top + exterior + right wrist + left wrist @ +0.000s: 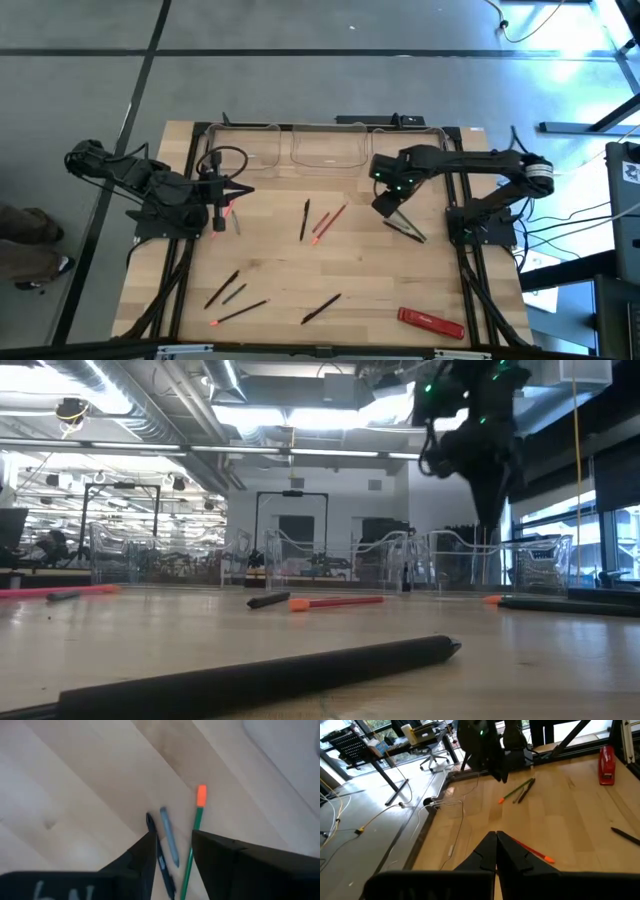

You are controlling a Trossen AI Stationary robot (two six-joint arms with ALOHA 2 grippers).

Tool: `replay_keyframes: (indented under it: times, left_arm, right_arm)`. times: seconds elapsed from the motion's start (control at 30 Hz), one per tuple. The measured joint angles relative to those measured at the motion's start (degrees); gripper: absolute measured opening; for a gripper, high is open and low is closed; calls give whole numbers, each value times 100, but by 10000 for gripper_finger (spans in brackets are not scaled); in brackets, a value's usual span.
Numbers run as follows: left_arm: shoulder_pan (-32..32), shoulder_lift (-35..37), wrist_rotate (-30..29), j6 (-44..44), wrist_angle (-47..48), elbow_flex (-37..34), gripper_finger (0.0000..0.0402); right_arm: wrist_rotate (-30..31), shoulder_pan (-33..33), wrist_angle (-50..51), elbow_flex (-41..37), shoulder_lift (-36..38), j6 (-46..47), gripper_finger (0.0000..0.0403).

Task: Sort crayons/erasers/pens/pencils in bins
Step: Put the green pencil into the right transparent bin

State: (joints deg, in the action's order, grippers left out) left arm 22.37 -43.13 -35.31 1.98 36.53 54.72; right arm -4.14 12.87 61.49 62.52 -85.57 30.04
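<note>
Right tool (172, 855), fingers apart, hangs over pens (162, 852) at bench three o'clock; straddle one only, then close.

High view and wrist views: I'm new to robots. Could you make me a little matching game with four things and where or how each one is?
1. bins
2. red bar
3. left gripper
4. right gripper

A. fingers open over a green pencil
B. fingers shut
C. in a row along the table edge at the top of the high view
D. near the table's bottom right corner in the high view

Pairs: 1-C, 2-D, 3-B, 4-A
</note>
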Motion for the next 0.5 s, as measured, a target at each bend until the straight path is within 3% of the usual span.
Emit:
replay_keyframes:
  times: [0.5]
  left_arm:
    - [0,0,50,-7,-10,0,0]
  right_arm:
    - [90,412,-329,-2,-1365,-641,116]
